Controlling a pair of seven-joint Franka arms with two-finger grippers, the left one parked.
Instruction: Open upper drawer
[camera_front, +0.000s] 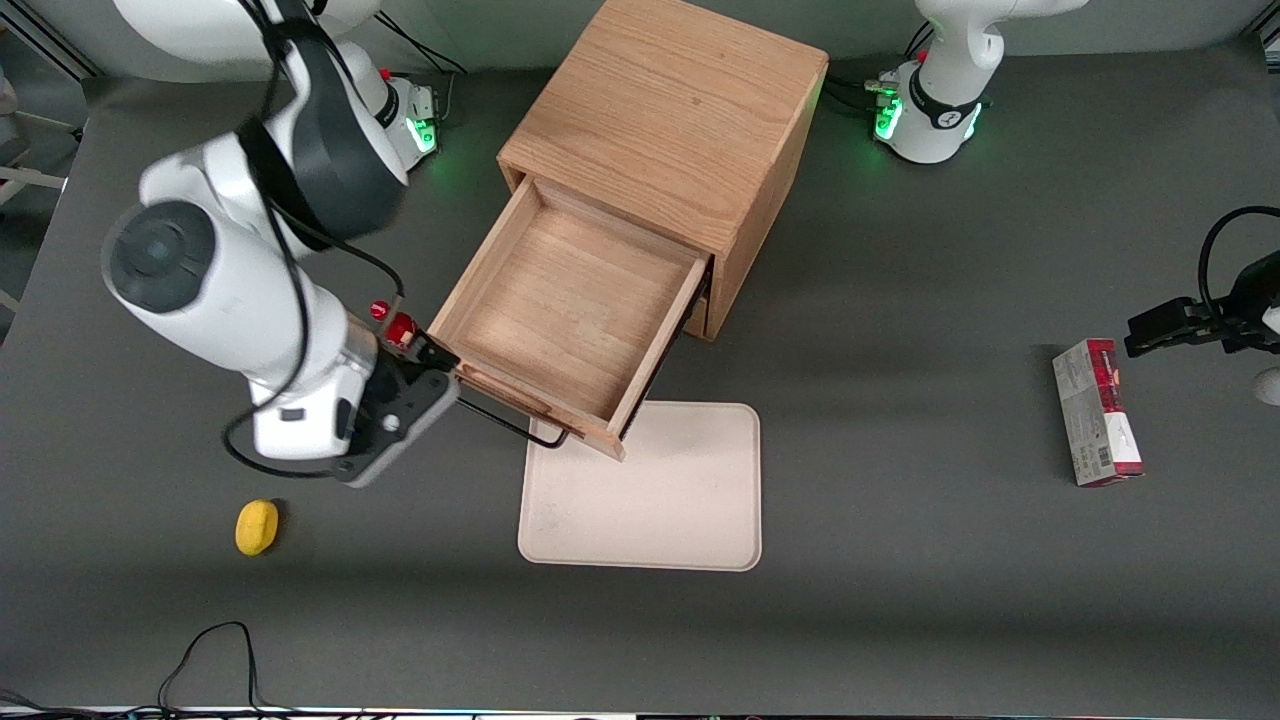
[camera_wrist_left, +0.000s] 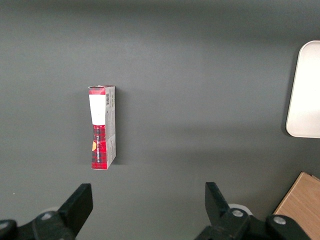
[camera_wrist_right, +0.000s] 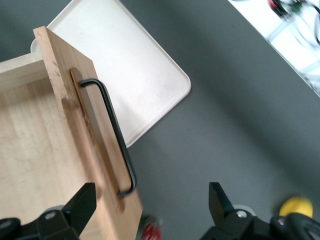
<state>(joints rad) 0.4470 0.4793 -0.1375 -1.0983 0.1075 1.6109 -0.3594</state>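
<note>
Upper drawer pulled out.
We see the gripper spread, empty, beside its handle.

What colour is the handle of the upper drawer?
Black: the thin wire handle on the light oak upper drawer shows best in the right wrist view.

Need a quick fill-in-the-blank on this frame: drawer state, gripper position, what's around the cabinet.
The upper drawer of the cabinet is pulled ___.
The gripper has its fingers ___, close beside the drawer's black handle.
Inside, the drawer is ___.
The drawer's front overhangs the cream ___.

Missing words: out; open; empty; tray
</note>
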